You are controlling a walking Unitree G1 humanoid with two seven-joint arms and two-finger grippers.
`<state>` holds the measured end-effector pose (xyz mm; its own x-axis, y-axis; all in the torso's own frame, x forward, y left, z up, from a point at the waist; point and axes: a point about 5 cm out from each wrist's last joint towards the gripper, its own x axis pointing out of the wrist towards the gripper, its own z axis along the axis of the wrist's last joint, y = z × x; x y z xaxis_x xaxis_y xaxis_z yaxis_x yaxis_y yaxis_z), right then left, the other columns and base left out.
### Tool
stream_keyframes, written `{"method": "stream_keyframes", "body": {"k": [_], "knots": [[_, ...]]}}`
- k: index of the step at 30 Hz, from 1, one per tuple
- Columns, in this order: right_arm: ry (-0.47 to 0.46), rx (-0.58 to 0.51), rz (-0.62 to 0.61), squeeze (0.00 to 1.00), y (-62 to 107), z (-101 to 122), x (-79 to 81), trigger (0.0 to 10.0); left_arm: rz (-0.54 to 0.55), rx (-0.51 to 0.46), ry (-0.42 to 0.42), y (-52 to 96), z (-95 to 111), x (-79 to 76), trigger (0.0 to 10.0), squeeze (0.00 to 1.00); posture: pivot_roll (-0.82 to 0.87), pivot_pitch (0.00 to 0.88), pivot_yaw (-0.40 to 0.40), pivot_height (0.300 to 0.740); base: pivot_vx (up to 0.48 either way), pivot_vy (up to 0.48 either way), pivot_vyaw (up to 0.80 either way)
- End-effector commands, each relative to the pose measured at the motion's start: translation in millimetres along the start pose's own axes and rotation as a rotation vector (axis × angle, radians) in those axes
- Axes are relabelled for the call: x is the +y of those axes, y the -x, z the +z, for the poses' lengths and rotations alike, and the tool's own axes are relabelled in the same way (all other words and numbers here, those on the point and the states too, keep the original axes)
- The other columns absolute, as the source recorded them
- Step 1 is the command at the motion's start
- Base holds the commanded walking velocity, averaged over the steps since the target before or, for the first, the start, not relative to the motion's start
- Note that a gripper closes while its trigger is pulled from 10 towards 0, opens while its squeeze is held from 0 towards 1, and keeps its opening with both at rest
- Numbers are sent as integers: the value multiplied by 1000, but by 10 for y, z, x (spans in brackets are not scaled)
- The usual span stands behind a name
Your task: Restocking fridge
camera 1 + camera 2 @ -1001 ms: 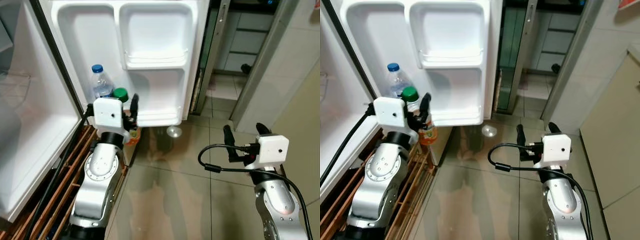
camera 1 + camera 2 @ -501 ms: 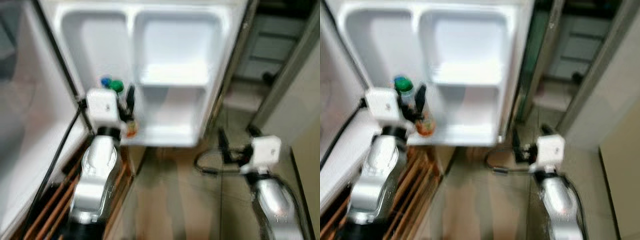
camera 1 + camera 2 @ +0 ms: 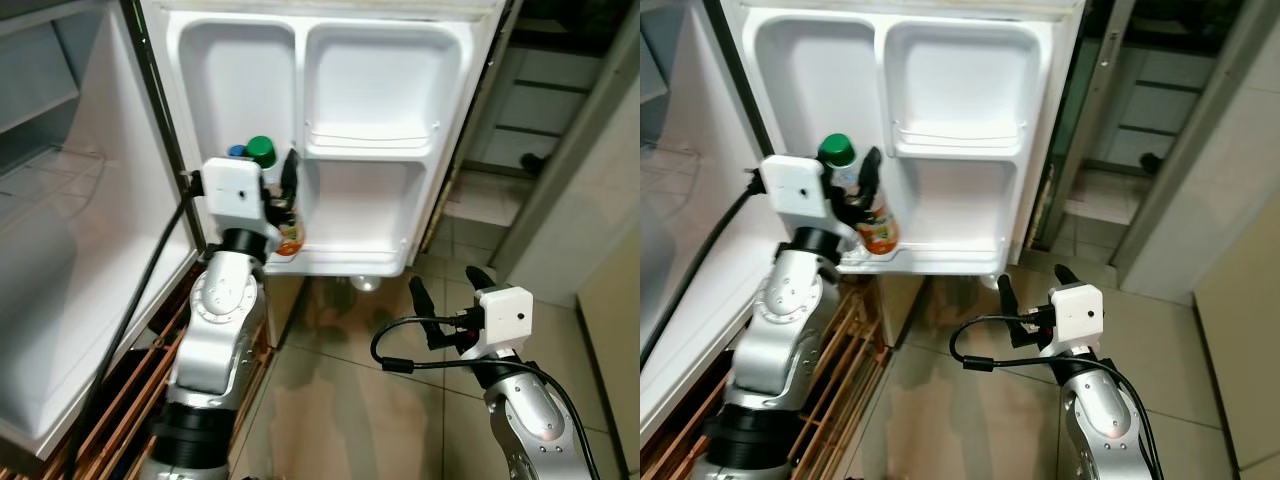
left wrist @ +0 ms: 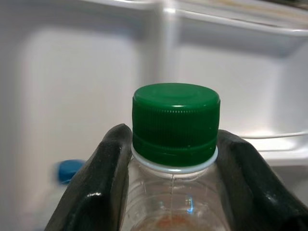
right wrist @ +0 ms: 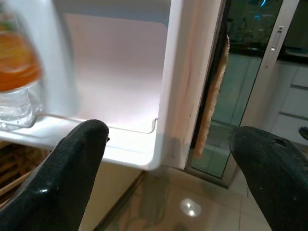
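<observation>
My left gripper [image 4: 174,159] was clamped on the green-capped bottle [image 3: 868,205] at the fridge door shelf [image 3: 940,258]; my right gripper [image 3: 444,302] hung wide open lower down

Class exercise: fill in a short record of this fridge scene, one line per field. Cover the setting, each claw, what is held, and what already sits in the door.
setting: open fridge door, white shelves on its inside, tiled floor below
left claw: shut on the green-capped bottle, raised at the lower door shelf
held bottle: clear, orange label, upright
already in door: blue-capped bottle, behind the held one
right claw: open, low over the floor, holding nothing
</observation>
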<state>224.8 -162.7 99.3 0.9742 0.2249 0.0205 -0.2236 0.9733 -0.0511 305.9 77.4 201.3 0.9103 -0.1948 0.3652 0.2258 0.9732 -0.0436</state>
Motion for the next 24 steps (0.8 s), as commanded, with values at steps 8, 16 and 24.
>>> {"method": "stream_keyframes", "body": {"k": [8,16,24], "knots": [[11,-13,89,0,-39,108,38,10000,93,-123,-131,-263,13,-9,10000,0,-256,0,16,740,0,0,0],[16,9,150,0,6,115,99,10000,169,-107,-266,-365,-113,83,10000,0,-276,0,-1,740,0,0,0],[26,36,182,0,91,121,125,10000,238,-78,-337,-306,-391,131,10000,0,-295,37,-17,740,0,0,0]]}}
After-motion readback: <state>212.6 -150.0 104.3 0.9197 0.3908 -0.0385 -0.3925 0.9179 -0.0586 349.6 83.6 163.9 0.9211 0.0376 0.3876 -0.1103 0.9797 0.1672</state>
